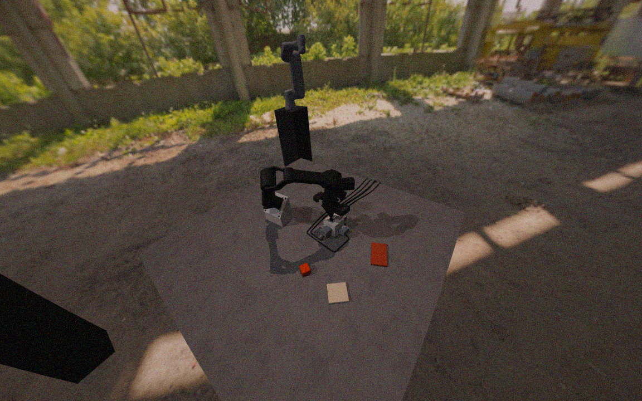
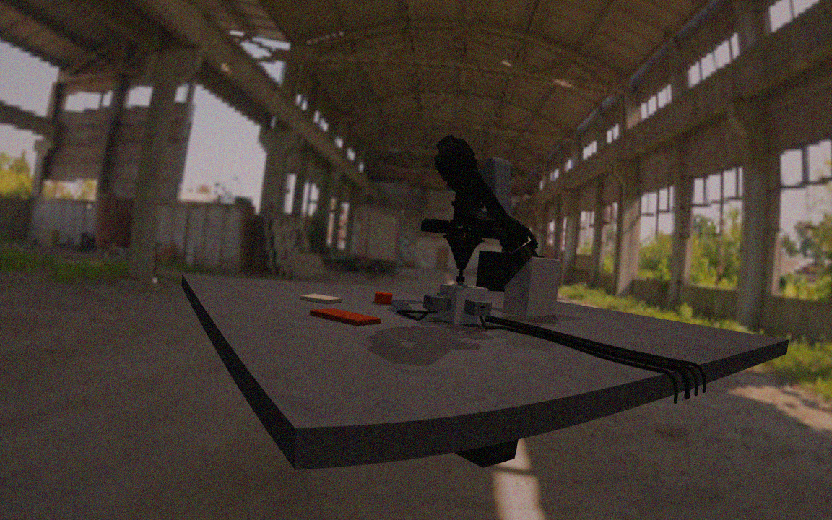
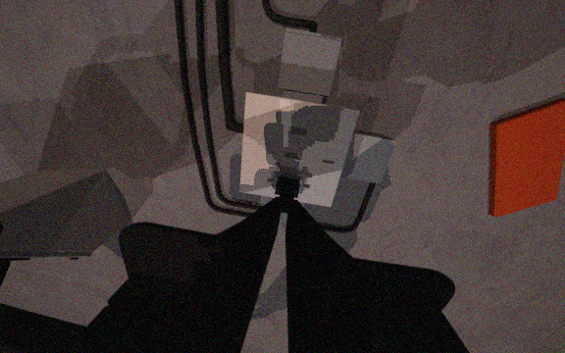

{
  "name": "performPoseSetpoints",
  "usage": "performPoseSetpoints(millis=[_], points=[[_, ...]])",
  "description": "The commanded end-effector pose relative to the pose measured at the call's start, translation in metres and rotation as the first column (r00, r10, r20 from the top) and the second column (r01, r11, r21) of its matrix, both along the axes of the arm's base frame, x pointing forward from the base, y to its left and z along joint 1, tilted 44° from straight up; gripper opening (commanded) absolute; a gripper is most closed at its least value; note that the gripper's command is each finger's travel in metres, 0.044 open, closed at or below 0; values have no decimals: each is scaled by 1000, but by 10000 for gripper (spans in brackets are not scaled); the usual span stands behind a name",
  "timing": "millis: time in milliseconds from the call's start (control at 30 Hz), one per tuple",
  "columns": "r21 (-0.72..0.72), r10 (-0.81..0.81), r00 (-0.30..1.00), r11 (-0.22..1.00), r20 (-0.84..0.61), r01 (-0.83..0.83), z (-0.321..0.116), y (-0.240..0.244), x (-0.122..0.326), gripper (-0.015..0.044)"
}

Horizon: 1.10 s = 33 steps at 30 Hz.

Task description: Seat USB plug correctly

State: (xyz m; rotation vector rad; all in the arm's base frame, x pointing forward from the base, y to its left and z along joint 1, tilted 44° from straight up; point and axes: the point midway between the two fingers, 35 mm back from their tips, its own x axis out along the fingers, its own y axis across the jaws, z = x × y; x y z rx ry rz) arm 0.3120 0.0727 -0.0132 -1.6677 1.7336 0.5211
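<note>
The pale power cube (image 1: 334, 228) (image 2: 454, 302) (image 3: 258, 123) stands near the middle of the table, with dark slots showing bare on its top in the wrist view. My gripper (image 1: 335, 215) (image 2: 461, 279) (image 3: 284, 204) points straight down over the cube and is shut on the small black USB plug (image 3: 287, 185). The plug sits at the fingertips, over the near part of the cube's top. I cannot tell whether its tip touches the cube.
Black cables (image 1: 360, 191) (image 2: 600, 352) (image 3: 199, 123) run from the cube to the table's edge and hang over it. A grey side plug (image 3: 309, 59) sits in the cube. A red slab (image 1: 378, 253) (image 2: 344, 315) (image 3: 530, 157), a small red block (image 1: 305, 268) (image 2: 383, 297) and a beige tile (image 1: 337, 292) (image 2: 321, 297) lie nearby.
</note>
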Motion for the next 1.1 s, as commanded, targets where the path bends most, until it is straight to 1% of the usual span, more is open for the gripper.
performPoseSetpoints(millis=[0, 1067], points=[[-3, 4, 1000, 1000, -1, -4, -1, -1, 0, 0], [-3, 4, 1000, 1000, -1, -4, -3, -3, 1, 0]])
